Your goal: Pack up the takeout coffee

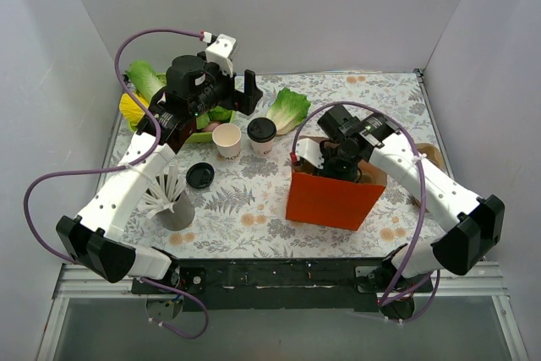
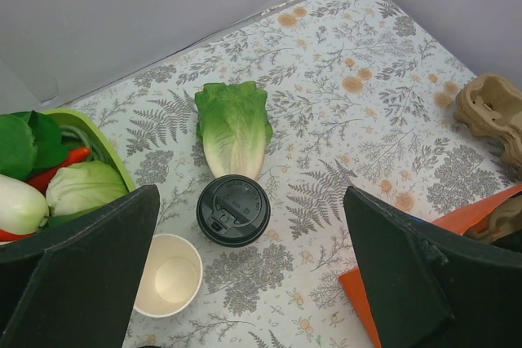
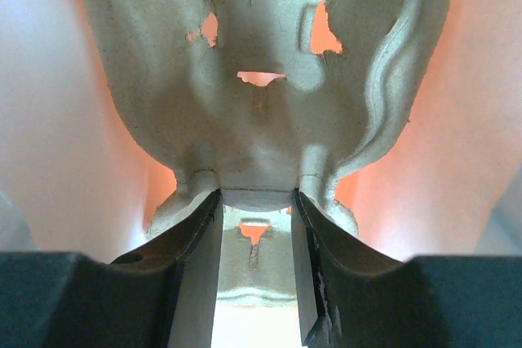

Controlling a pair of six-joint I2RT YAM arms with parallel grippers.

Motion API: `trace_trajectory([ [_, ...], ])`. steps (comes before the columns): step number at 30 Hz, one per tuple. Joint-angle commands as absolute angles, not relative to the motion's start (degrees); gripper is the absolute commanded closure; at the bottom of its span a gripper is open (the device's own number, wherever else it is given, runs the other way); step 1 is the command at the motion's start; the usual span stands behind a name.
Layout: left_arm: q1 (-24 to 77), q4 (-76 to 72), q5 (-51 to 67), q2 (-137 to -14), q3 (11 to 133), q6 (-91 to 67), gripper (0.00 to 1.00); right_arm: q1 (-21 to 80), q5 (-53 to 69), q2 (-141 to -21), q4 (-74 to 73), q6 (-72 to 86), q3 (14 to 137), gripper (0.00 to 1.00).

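Centrally, the takeout coffee (image 1: 261, 132) stands upright on the fern-print table (image 1: 254, 209), just beside an open white cup (image 1: 226, 139) and near a lettuce leaf (image 1: 289, 108). Its black lid carries moulded lettering and a sip tab in the left wrist view, but the text is too small to read. The cup wall shows a small print.

The left gripper (image 2: 251, 201) hangs above the coffee with its jaws spread wide, touching nothing. White lettering on that arm's wrist is illegible from above.

A loose black lid (image 1: 199, 176) lies apart, toward the near edge.

The right gripper (image 3: 254, 242) is down inside the orange paper bag (image 1: 332, 199), jaws clamped on a tab of a pulp carrier (image 3: 261, 79). From overhead the bag wall hides the fingertips, and the wrist view cuts off the carrier's edges. The bag's visible face bears no logo.

A second pulp tray (image 2: 493, 112) sits beyond the bag, partly out of frame.
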State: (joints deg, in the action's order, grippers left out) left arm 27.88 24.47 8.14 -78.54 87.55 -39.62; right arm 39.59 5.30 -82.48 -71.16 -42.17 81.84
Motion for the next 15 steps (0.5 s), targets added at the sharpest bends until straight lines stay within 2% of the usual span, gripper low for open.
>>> trace_trajectory([
  [1,28.0,25.0,9.0,-77.6,87.3,-38.9,0.02,39.5,3.9,-79.0,-71.3,-43.1,77.1,0.99],
  [15,27.9,25.0,9.4,-77.2,86.4,-39.2,0.02,39.5,2.5,-77.3,-70.0,-43.7,66.3,0.99],
])
